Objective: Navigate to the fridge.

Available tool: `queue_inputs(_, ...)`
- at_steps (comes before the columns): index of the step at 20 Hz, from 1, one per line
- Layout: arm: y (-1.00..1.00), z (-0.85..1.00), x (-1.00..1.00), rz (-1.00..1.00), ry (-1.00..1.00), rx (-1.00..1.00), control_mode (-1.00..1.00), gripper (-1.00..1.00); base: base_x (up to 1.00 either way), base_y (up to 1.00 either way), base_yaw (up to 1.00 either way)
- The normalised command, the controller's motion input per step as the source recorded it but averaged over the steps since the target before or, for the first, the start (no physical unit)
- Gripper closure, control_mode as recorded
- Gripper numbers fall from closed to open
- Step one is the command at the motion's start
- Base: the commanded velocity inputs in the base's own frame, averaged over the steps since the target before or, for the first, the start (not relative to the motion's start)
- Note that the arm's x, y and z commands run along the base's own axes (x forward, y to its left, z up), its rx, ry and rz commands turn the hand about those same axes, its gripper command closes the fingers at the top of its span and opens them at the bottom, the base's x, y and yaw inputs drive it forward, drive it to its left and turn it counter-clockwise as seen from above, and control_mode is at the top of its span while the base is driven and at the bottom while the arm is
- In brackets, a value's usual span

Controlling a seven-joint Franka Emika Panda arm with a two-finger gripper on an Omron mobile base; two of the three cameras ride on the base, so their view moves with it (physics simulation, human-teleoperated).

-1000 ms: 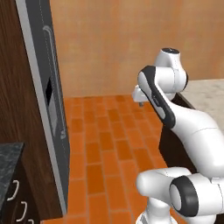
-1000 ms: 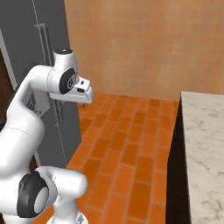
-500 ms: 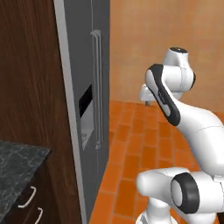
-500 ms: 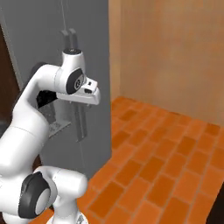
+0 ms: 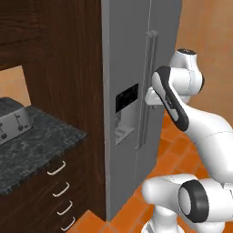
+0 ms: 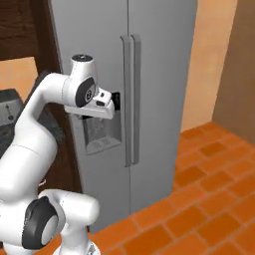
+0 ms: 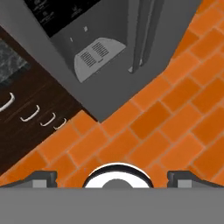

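Two fingertips of our tool (image 7: 112,177) stand wide apart and empty, since driving needs no grip. We keep the arm folded high, clear of the dark bench (image 5: 32,150). Beyond rises the fridge (image 6: 154,74), close ahead, doors facing us.

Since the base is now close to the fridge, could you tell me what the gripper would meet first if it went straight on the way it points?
Probably the orange brick floor: the gripper points downward, and the hand view centres on floor just in front of the fridge. Depth is unclear, though.
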Motion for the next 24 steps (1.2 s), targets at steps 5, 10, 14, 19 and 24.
queue_inputs(5, 0.0, 0.0, 0.0, 0.0, 0.0, 0.0, 1.0, -1.0, 0.01, -0.71, 0.69)
queue_inputs(10, 0.0, 0.0, 0.0, 0.0, 0.0, 0.0, 1.0, -1.0, 0.12, -1.0, 0.52)
queue_inputs(14, 0.0, 0.0, 0.0, 0.0, 0.0, 0.0, 1.0, -1.0, 0.23, -1.0, 0.45)
queue_inputs(19, 0.0, 0.0, 0.0, 0.0, 0.0, 0.0, 1.0, -1.0, 0.28, -0.81, 0.4)
queue_inputs(24, 0.0, 0.0, 0.0, 0.0, 0.0, 0.0, 1.0, -1.0, 0.28, -0.55, 0.32)
